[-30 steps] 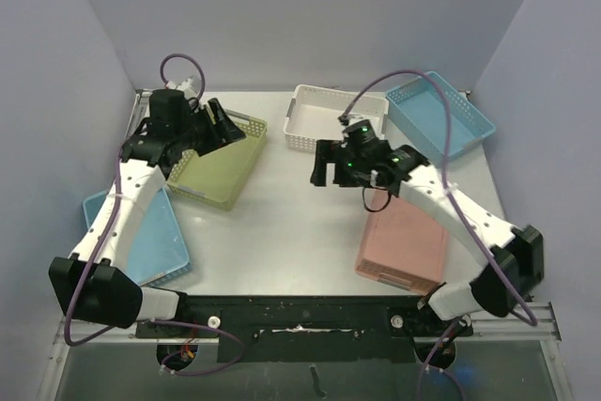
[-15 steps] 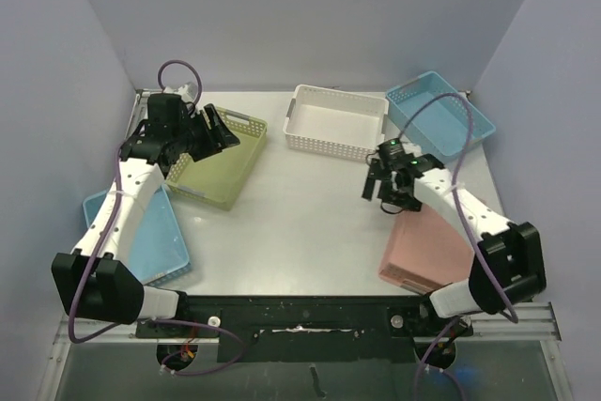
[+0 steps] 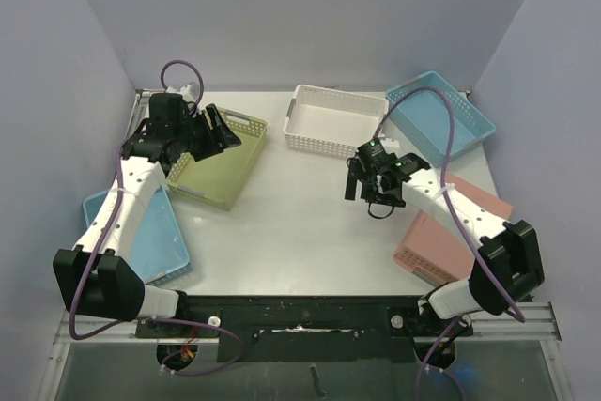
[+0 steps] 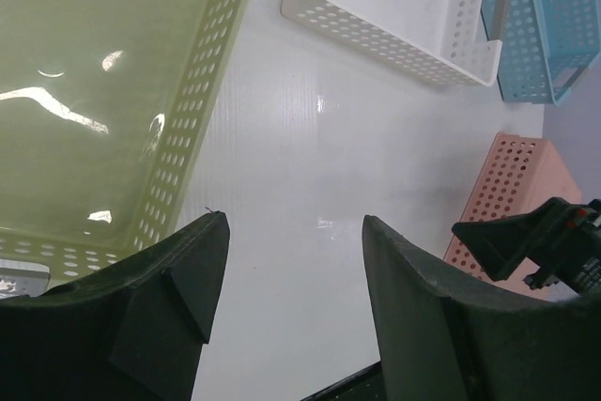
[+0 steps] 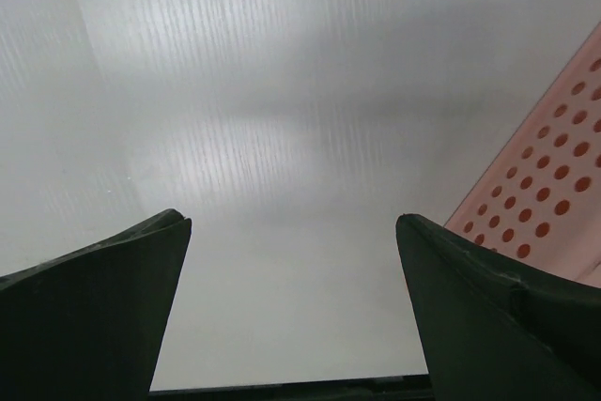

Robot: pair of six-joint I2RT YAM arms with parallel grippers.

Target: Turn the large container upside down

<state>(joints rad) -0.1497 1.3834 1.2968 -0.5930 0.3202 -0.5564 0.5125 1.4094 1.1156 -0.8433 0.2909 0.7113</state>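
Observation:
The pink perforated container [image 3: 430, 249] lies bottom-up at the right of the table, partly under my right arm. It also shows in the left wrist view [image 4: 512, 180] and at the right edge of the right wrist view [image 5: 554, 194]. My right gripper [image 3: 355, 185] is open and empty, low over bare table just left of the container [image 5: 293, 221]. My left gripper [image 3: 221, 126] is open and empty above the right rim of the green basket [image 3: 218, 176], with the table between its fingers [image 4: 293, 223].
A white basket [image 3: 333, 119] stands at the back centre and a blue basket [image 3: 441, 119] at the back right. A blue container [image 3: 155, 237] lies at the front left under my left arm. Grey walls close the table on three sides.
The pink container has slid right and turned to a new angle. My right gripper swung right, then came back a little to the left. My left arm has hardly moved.

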